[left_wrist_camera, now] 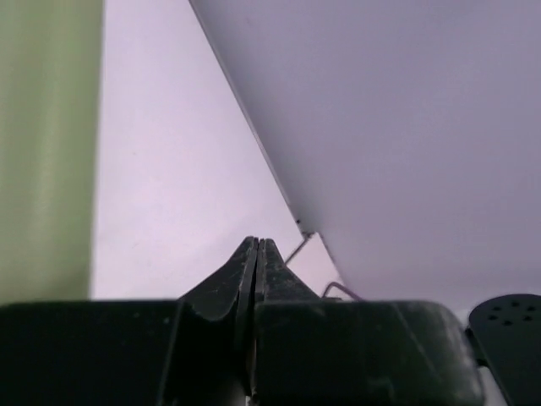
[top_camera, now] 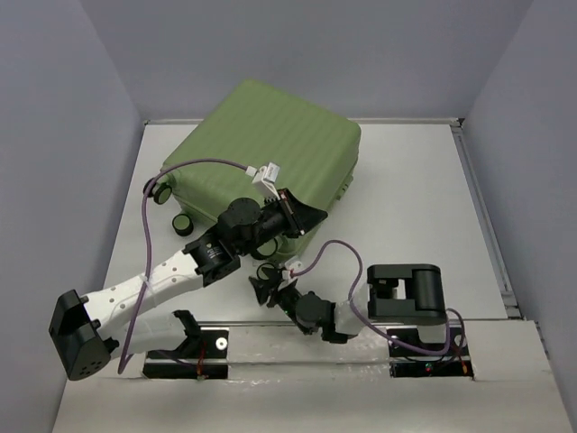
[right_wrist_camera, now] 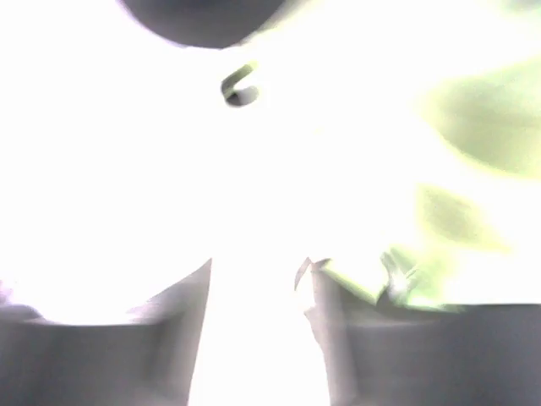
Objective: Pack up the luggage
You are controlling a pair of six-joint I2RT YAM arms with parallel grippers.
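luggage (top_camera: 270,149) lies closed on the far side of the bench (top_camera: 415,207). my left gripper (left_wrist_camera: 256,244) is pinched together by its near edge, my right gripper (right_wrist_camera: 254,266) slightly apart. i'd find the lid seam first, then lift slowly.

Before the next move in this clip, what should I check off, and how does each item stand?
1. Luggage on the table, whole in top view: ok.
2. Luggage open for packing: not ok, shell looks shut.
3. Left gripper empty: ok, jaws pressed together, nothing between.
4. Right gripper empty: cannot tell, jaws apart, wrist view washed out.
5. Arms apart: cannot tell, right gripper sits close by the left arm in top view.
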